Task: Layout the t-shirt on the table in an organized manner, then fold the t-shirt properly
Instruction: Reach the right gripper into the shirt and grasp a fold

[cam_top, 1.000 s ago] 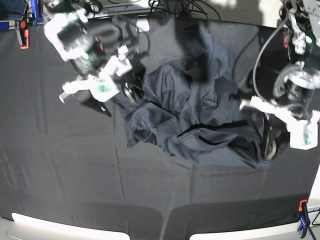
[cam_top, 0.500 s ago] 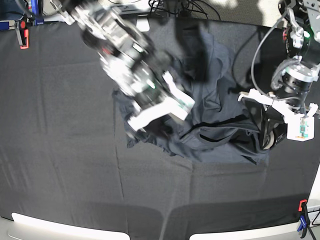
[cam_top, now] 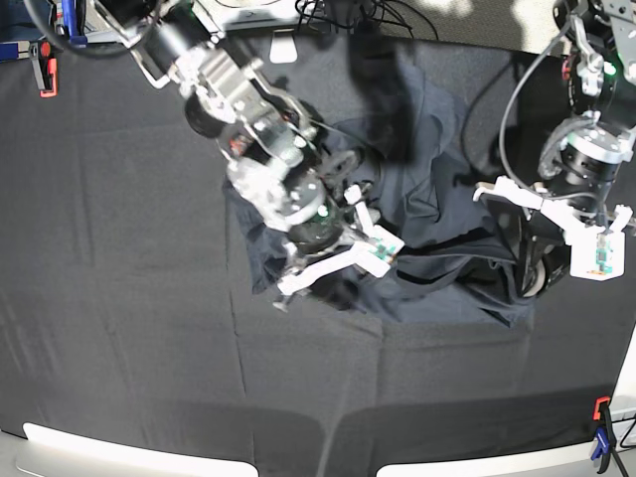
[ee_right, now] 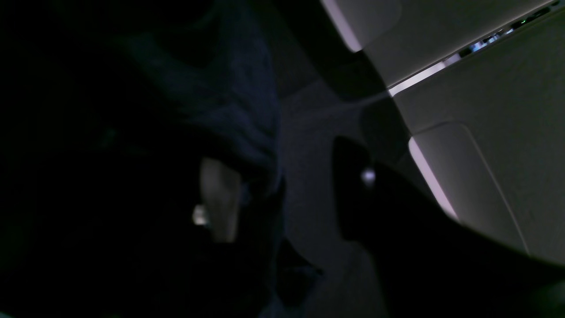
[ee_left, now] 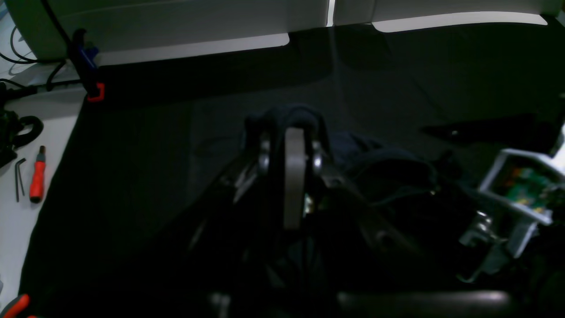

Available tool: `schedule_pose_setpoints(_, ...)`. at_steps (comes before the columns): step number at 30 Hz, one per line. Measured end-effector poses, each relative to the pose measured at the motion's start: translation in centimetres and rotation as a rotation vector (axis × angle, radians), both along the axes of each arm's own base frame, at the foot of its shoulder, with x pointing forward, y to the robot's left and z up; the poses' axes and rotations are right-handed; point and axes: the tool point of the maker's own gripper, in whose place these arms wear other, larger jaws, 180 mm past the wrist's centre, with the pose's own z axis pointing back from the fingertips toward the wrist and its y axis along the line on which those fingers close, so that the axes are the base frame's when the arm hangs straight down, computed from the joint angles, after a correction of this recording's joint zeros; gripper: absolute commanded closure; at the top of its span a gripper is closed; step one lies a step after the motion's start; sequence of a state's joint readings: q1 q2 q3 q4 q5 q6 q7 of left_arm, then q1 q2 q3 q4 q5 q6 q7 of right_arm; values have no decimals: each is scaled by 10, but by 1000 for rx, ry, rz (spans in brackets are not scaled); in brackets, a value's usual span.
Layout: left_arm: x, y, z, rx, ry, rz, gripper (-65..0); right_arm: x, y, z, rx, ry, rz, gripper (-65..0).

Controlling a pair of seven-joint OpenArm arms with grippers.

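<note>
The dark t-shirt (cam_top: 427, 214) lies crumpled in the middle of the black-clothed table (cam_top: 129, 298). My right gripper (cam_top: 323, 288) hovers low over the shirt's front-left part. In the right wrist view this gripper (ee_right: 282, 154) is open, and the shirt's bluish edge (ee_right: 238, 101) lies against its pale finger (ee_right: 218, 198), with tablecloth showing in the gap. My left gripper (cam_top: 532, 283) sits at the shirt's right edge. In the left wrist view it (ee_left: 291, 132) is shut with dark shirt cloth (ee_left: 375, 163) bunched around its tips.
Red-orange clamps (cam_top: 45, 75) (cam_top: 601, 407) (ee_left: 95, 92) hold the cloth at the corners. A red screwdriver (ee_left: 37, 174) and hex keys (ee_left: 18, 176) lie off the cloth's edge. Cables (cam_top: 338, 15) run along the back. White panels (cam_top: 99, 447) border the front edge.
My right arm has swung from the far left across onto the shirt's front-left part, and its jaws have narrowed. The left arm has stayed at about the same height and still grips the shirt's right edge.
</note>
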State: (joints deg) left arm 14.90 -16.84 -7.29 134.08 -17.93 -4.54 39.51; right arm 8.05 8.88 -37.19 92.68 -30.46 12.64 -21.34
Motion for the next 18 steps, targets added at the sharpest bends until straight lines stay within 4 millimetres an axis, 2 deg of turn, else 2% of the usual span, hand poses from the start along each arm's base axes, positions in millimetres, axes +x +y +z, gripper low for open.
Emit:
schedule_pose_setpoints(3, 0, 2, -4, 21, 19, 11, 0, -5, 18, 0, -16, 12, 71, -26)
schedule_pose_setpoints(4, 0, 6, -6, 52, 28, 28, 0, -5, 20, 1, -11, 14, 68, 0)
schedule_pose_setpoints(6, -1, 18, -14, 128, 63, 73, 0, -4, 18, 2, -21, 19, 47, 0)
schedule_pose_setpoints(8, -2, 26, -18, 191, 84, 109, 0, 3, 5, 11, -37, -8, -28, 0)
schedule_pose_setpoints(10, -4, 34, -21, 243, 91, 139, 0, 13, -8, 33, -34, -68, -97, 0)
schedule_pose_setpoints(14, -20, 47, -43, 334, 181, 184, 0, 34, -23, 89, 50, -182, -193, 0)
schedule_pose_setpoints(18, -32, 52, -57, 369, 244, 193, 0, 41, -48, 113, 100, -207, -280, 0)
